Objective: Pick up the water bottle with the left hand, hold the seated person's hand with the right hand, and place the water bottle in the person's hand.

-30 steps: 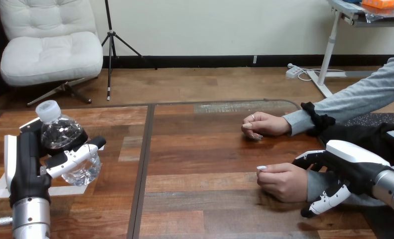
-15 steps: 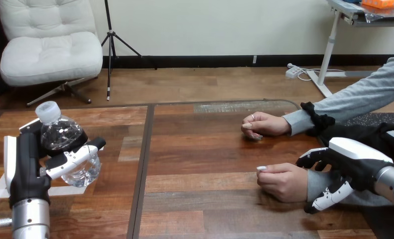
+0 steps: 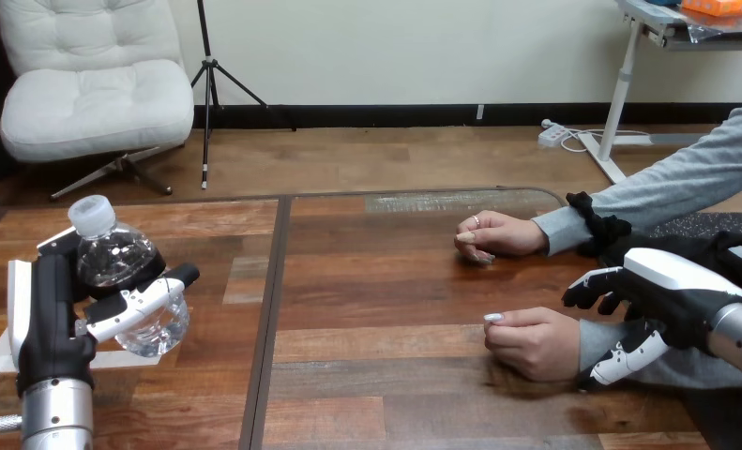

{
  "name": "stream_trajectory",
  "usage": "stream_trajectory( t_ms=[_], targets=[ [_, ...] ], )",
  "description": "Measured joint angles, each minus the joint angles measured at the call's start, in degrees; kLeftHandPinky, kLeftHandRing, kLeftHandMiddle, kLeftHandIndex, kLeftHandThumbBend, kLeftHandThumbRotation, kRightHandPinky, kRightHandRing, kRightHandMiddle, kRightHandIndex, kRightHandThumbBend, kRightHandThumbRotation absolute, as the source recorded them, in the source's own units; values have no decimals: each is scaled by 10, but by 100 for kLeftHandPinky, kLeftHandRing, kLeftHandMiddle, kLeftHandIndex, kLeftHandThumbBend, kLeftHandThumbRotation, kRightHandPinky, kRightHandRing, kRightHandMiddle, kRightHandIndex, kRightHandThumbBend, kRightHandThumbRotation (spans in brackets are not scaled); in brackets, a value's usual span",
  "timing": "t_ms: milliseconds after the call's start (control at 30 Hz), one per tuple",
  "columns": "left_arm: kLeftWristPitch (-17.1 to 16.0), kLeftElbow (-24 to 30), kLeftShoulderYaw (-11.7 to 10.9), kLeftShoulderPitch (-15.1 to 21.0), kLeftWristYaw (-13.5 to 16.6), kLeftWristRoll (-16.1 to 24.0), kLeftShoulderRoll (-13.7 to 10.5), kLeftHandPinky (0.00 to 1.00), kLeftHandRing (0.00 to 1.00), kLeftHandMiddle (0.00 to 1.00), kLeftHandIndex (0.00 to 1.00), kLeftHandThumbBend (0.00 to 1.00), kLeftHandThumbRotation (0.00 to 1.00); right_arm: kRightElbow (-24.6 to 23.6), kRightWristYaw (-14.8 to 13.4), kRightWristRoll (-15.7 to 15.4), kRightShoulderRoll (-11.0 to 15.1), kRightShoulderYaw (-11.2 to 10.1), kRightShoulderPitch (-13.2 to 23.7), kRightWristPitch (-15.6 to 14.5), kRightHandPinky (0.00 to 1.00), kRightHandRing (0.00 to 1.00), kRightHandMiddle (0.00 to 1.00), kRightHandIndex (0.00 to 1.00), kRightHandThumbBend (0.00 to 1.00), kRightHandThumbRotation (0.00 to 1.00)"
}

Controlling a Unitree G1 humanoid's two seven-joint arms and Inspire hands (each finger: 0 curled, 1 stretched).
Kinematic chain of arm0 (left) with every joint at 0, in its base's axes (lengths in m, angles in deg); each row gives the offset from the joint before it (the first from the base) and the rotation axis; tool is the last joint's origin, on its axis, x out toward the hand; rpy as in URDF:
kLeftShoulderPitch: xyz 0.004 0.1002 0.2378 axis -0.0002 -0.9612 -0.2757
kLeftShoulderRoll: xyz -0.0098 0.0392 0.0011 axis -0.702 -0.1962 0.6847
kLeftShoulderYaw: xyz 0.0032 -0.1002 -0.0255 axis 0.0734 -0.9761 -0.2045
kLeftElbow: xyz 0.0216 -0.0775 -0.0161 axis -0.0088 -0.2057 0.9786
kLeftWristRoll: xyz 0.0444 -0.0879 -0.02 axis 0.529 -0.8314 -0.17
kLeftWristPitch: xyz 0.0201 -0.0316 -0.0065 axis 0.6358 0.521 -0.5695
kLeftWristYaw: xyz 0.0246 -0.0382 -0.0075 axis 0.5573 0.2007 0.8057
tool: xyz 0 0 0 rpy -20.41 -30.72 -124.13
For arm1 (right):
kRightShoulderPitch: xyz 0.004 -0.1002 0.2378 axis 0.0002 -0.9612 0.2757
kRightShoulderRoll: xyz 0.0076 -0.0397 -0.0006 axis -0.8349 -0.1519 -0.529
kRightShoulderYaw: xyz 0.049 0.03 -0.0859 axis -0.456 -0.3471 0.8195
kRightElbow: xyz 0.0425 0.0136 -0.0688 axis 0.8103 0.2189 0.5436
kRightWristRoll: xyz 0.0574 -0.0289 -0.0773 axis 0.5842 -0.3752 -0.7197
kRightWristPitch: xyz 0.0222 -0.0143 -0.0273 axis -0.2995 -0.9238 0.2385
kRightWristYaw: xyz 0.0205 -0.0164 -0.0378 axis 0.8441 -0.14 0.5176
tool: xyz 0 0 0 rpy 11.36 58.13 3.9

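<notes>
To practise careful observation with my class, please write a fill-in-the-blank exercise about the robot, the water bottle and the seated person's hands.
1. The left hand is curled round the water bottle, whose cap is ____.
2. The person's nearer hand and farther hand both rest on the wooden ____.
3. The right hand is beside the nearer hand's sleeved wrist, at the view's ____ side.
Missing words: white; table; right.

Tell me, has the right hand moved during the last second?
Yes. The right hand shifted slightly rightward and up in view, away from the person's near hand, which stayed put.
</notes>
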State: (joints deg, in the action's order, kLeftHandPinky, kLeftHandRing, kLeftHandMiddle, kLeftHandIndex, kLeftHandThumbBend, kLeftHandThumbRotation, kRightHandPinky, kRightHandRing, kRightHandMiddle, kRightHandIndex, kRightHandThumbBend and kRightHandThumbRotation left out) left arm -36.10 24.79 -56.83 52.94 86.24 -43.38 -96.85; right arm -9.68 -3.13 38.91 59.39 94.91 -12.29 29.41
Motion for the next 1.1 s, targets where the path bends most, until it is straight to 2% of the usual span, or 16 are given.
stream_trajectory(
  t_ms=[433, 767, 1100],
  targets=[
    [0, 0, -1, -1, -1, 0, 0, 26, 31, 35, 37, 73, 0, 8, 0, -2, 6, 2, 7, -1, 63, 74, 76, 74, 92, 18],
    [0, 0, -3, -2, -5, -3, 0, 26, 31, 35, 37, 72, 0, 15, 1, -2, 13, 3, 9, -2, 60, 71, 73, 71, 93, 10],
    [-1, 0, -8, -2, -9, -7, 0, 26, 31, 35, 37, 72, 0, 17, 10, -2, 14, 9, 12, -3, 61, 72, 74, 72, 96, 13]
  ],
)
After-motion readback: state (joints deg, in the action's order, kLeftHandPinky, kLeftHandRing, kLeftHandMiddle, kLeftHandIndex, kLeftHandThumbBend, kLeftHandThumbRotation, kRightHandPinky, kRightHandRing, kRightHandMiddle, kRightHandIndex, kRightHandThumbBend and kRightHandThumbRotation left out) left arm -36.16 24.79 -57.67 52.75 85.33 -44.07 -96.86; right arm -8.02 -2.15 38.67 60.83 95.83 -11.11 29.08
